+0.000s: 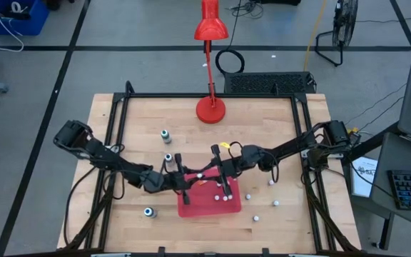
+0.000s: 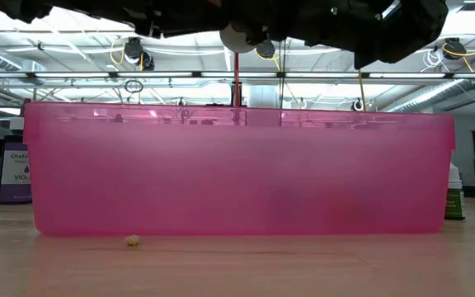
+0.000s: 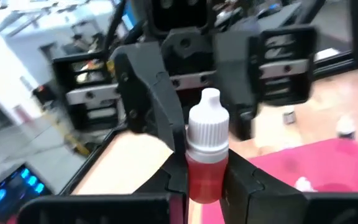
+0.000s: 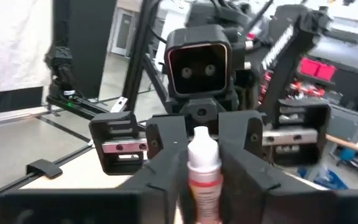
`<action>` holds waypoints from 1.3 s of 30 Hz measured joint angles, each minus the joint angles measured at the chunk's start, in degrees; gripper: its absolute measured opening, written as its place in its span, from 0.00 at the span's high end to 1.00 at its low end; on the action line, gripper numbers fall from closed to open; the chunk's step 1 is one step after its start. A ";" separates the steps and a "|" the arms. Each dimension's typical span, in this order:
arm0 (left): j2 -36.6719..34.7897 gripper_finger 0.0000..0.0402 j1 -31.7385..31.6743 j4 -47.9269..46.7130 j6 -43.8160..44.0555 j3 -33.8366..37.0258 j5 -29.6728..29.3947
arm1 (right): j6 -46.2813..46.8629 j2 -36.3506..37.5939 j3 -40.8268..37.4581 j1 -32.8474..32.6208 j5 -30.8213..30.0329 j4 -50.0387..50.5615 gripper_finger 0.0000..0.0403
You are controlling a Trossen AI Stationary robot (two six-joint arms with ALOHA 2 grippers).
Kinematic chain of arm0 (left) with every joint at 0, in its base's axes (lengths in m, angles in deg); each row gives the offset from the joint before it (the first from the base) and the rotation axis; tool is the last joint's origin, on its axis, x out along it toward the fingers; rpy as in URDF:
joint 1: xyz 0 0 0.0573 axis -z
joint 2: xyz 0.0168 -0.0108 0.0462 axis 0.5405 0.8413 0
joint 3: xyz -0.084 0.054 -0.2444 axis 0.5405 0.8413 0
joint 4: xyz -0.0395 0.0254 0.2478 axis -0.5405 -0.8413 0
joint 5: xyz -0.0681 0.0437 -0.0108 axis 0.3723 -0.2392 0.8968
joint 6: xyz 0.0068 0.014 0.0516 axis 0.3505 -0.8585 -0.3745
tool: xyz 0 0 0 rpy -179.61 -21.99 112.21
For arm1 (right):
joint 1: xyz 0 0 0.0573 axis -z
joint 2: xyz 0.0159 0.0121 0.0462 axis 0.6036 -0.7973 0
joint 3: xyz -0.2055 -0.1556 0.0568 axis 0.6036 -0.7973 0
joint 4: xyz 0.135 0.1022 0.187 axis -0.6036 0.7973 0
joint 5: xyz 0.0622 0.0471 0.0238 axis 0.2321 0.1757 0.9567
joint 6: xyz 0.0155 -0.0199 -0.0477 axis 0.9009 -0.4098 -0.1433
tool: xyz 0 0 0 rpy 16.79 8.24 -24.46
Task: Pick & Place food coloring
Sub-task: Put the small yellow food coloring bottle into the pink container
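Observation:
A small food coloring bottle [image 3: 205,171] with a red body and a white cap stands upright between my two grippers, above the flat red tray [image 1: 209,207]. From overhead the bottle [image 1: 200,174] is a white dot where the arms meet. My left gripper [image 1: 193,178] reaches in from the table's left and my right gripper [image 1: 207,173] from the right. They face each other, the left shut on this bottle, the right opening around it. A few more bottles lie in the tray [image 1: 222,196], and others stand on the wood [image 1: 165,134] [image 1: 148,211]. My left gripper [image 3: 205,186] pinches the bottle's red body [image 3: 194,177] between its two fingers, coming level from the table's left. The bottle stands upright in the hold, cap up, lifted clear above the tray. My right gripper [image 4: 202,177] opens around the same bottle higher up, at the white cap [image 3: 208,127] and the top of the label [image 4: 204,180], one finger on each side. It comes level from the table's right, opposite the left gripper.
A red desk lamp's base [image 1: 210,109] stands near the far edge. White-capped bottles are scattered right of the tray [image 1: 270,183] [image 1: 257,217]. In the low view the tray's pink wall [image 2: 237,173] fills the view, with a purple box [image 2: 11,173] to the left and bottles [image 2: 454,198] to the right.

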 joint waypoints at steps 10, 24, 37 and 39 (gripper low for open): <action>-9.54 0.87 -0.20 -43.53 27.00 -5.30 -4.45 | 0.15 4.36 -0.09 -0.95 -9.80 16.87 0.55; -0.86 0.87 -5.40 -61.92 40.30 -11.83 15.62 | -7.09 4.41 -0.01 -4.72 -24.01 26.63 0.62; 15.00 0.87 -4.10 -79.06 35.55 -32.08 16.55 | -1.90 3.67 -0.06 -5.07 -17.91 29.61 0.60; 16.68 0.87 -3.62 -80.48 34.64 -34.38 16.56 | -1.55 2.56 0.08 -5.48 -17.67 27.68 0.59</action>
